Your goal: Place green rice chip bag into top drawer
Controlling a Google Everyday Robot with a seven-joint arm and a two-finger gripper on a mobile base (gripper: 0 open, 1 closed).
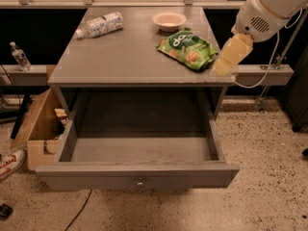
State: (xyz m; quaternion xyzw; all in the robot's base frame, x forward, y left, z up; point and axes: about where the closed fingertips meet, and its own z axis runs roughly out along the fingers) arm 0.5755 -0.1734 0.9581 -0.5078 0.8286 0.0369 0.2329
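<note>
The green rice chip bag (187, 48) lies flat on the right part of the grey cabinet's top (120, 57), just in front of a bowl. The top drawer (139, 174) is pulled wide open below; its grey inside shows nothing in it, and the small round knob sits at the centre of the front panel. My gripper (223, 66), cream-coloured, hangs from the white arm (269, 8) at the upper right. It points down-left over the cabinet's front right corner, just right of the bag and apart from it.
A tan bowl (169, 19) and a lying plastic bottle (99, 25) are on the back of the cabinet top. A cardboard box (41, 129) stands on the floor at the left. A small bottle (20, 57) stands on the left ledge. A shoe (9, 161) lies at the lower left.
</note>
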